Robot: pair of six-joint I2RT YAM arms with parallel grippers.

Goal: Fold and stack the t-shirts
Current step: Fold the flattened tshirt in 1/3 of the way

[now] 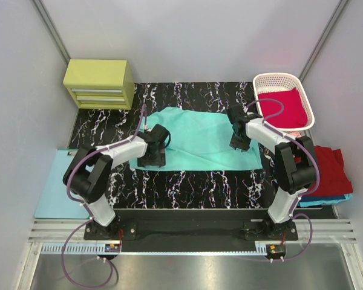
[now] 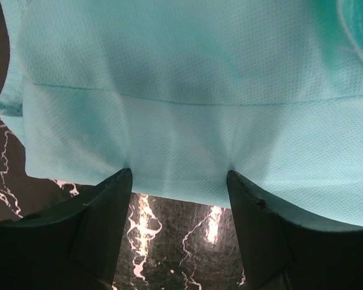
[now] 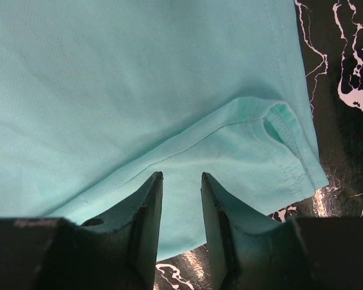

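Observation:
A mint-teal t-shirt (image 1: 199,136) lies spread flat in the middle of the black marbled table. My left gripper (image 1: 152,158) stands at its near left hem, jaws wide open. In the left wrist view both fingertips touch the hem of the teal shirt (image 2: 187,121), with bare table between them around the left gripper (image 2: 178,175). My right gripper (image 1: 241,144) rests over the shirt's right side. Its jaws stand a narrow gap apart at the right gripper (image 3: 181,176), over flat teal cloth (image 3: 109,90) beside a sleeve (image 3: 284,130), pinching nothing.
A white lattice basket (image 1: 267,79) at the back right holds a crimson shirt (image 1: 284,107). A dark red shirt (image 1: 330,172) lies on blue cloth (image 1: 330,198) at the right edge. A yellow-green drawer box (image 1: 100,83) stands back left, and a pale blue clipboard (image 1: 53,187) lies at the left.

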